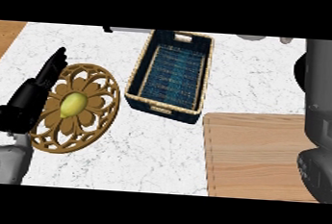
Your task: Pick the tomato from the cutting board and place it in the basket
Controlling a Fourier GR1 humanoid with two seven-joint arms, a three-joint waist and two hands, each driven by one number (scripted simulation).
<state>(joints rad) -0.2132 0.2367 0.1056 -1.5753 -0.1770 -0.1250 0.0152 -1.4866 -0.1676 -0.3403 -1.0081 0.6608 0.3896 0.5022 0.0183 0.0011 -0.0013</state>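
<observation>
Two arms show, one at each side. My left hand [29, 96] lies relaxed with straight fingers beside a carved wooden plate [92, 83], and it holds nothing. A yellow-green fruit [73, 104] sits in the middle of that plate. My right arm [326, 119] covers the right end of the cutting board [255, 158]. Only a dark bit of my right hand [300, 71] peeks out, so I cannot tell if it grips anything.

I see no tomato on the bare part of the board; I think it may be hidden under that arm. The basket [136, 78] stands just beside the board's far left corner.

I think a tomato is light, smooth and a bit soft, so it can slip or squash. I would hold it round its fat middle.
</observation>
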